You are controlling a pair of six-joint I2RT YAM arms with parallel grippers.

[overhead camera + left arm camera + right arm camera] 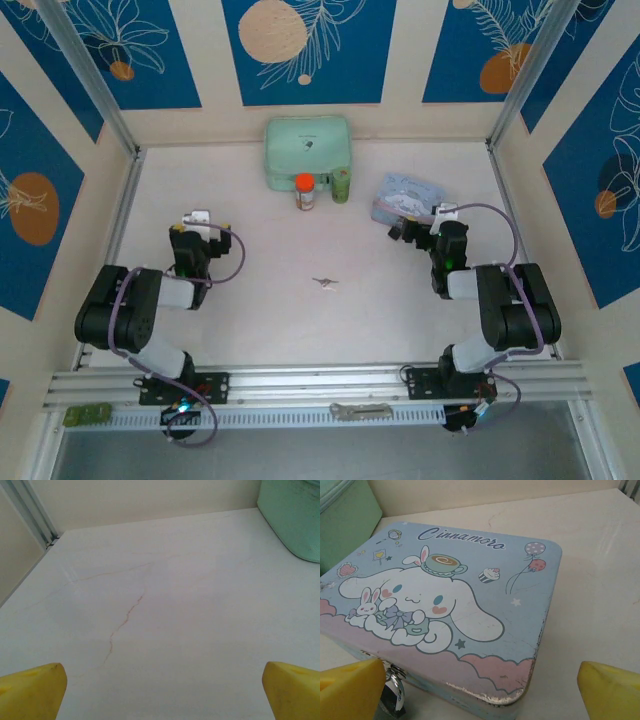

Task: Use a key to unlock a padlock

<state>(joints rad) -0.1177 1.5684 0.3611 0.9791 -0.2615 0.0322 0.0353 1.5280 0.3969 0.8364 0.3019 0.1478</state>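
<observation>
One key (325,284), one padlock (394,694), one tin (455,580), two claws (162,695) (480,695).

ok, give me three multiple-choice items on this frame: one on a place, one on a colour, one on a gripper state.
1. Where does the key lie?
A. mid-table, between the two arms
B. in the far left corner
C. in the far right corner

2. What colour is the cap of the bottle in front of the mint-green case?
A. blue
B. orange
C. black

3. How does the right gripper stand?
A. shut tight
B. shut on the key
C. open, gripping nothing

Key:
1 A, the key lies alone on bare tabletop.
2 B, the cap shows orange from above.
3 C, its yellow fingertips stand wide apart.
</observation>
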